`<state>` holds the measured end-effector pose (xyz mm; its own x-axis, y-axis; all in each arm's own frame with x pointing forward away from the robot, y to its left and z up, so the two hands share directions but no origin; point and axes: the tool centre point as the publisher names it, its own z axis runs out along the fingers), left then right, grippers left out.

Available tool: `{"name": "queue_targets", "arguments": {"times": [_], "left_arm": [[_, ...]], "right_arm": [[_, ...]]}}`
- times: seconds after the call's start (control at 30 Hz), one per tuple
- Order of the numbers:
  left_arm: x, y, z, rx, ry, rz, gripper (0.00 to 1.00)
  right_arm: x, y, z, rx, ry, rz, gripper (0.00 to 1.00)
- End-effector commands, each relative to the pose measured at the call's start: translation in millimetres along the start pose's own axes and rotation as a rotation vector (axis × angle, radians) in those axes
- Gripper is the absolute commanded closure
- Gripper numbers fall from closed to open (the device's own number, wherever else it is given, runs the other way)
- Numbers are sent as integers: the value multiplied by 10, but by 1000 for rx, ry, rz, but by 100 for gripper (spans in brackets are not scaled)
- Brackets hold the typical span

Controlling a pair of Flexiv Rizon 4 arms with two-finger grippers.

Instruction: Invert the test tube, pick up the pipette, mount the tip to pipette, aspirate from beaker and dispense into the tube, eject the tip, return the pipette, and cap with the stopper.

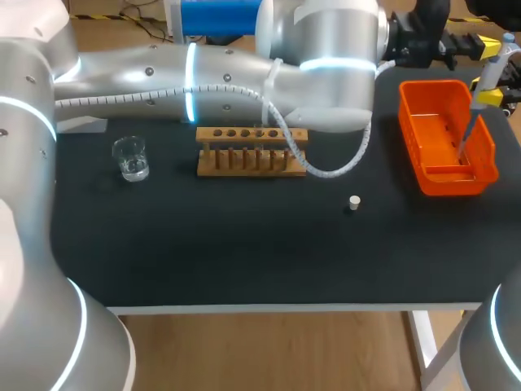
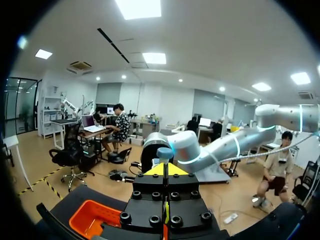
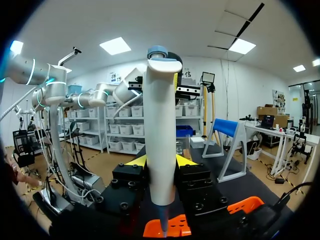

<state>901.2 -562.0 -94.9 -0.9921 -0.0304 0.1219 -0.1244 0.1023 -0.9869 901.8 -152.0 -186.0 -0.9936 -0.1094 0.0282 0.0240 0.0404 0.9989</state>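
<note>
Item one, white pipette with blue-grey knob [image 3: 161, 125]: I see it upright, clamped between both yellow tips of my right gripper [image 3: 161, 162], over the orange plastic bin [image 1: 409, 138] at the desk's far right corner. Its thin end points down into the bin; I cannot tell if it touches.

Item two, left gripper [image 2: 161, 170]: near the pipette's knob. It is shut.

Item three, small white stopper [image 1: 353, 202]: mid-desk, well apart from both grippers.

Tabletop [image 1: 244, 252] is reading matt black. Test tube rack [image 1: 252, 151] is showing bare wood; beaker [image 1: 130, 157], clear and glossy; bin [image 1: 456, 184], glossy orange plastic; pipette [image 3: 161, 135], smooth white plastic.
</note>
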Motion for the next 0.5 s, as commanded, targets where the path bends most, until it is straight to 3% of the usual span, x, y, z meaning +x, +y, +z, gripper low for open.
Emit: {"name": "queue_targets", "arguments": {"times": [0.03, 0.5], "left_arm": [[-32, 90, 23, -15, 17, -2, 100], [-49, 151, 37, -16, 23, -17, 100]], "right_arm": [[-33, 99, -7, 2, 8, 0, 100], [-33, 99, -7, 2, 8, 0, 100]]}}
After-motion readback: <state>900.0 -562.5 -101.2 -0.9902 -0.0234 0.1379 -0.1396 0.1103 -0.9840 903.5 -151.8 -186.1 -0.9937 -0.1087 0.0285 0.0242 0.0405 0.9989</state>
